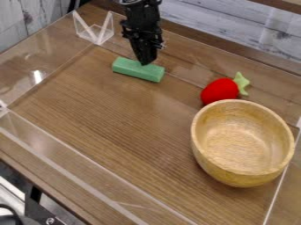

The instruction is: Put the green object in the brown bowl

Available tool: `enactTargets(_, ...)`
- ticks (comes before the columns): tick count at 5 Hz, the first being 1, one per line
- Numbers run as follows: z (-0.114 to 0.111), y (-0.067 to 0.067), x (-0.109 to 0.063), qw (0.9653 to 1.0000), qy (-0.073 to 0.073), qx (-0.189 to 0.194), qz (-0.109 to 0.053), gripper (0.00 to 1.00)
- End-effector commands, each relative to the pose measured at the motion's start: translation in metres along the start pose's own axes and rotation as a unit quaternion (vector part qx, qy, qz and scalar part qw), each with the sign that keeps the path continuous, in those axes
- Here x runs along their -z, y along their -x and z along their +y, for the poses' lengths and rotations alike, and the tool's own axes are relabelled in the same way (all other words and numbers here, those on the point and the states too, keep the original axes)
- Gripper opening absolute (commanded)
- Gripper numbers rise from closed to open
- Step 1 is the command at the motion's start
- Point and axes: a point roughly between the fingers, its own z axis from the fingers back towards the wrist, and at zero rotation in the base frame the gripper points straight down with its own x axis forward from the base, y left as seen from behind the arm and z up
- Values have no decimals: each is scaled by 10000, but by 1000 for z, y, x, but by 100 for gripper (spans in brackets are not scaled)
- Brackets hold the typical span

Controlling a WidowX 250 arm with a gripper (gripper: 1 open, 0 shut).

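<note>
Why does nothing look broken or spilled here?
Nothing stands out. The green block lies flat on the table, the strawberry sits beside the empty bowl, and the gripper is at the block.

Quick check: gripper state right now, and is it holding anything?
Gripper: shut, fingertips down at the green block, which lies flat on the table. Whether it actually grips the block cannot be told.
</note>
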Motion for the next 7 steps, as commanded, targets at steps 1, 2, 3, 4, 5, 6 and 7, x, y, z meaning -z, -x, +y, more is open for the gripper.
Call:
enactTargets(1,-6,-18,-44,9979,-246,454,-402,0)
enactTargets(2,1,-16,-32,9987,-211,378,-258,100)
enactTargets(3,10,-11,-18,9994,-169,281,-117,100)
enactTargets(4,21,-6,-6,9933,-56,1131,217,100)
enactTargets(5,20,-8,8,9876,32,1512,429,100)
enactTargets(6,14,-11,20,9830,140,1725,612,100)
enactTargets(7,7,-1,23,9794,226,1855,769,100)
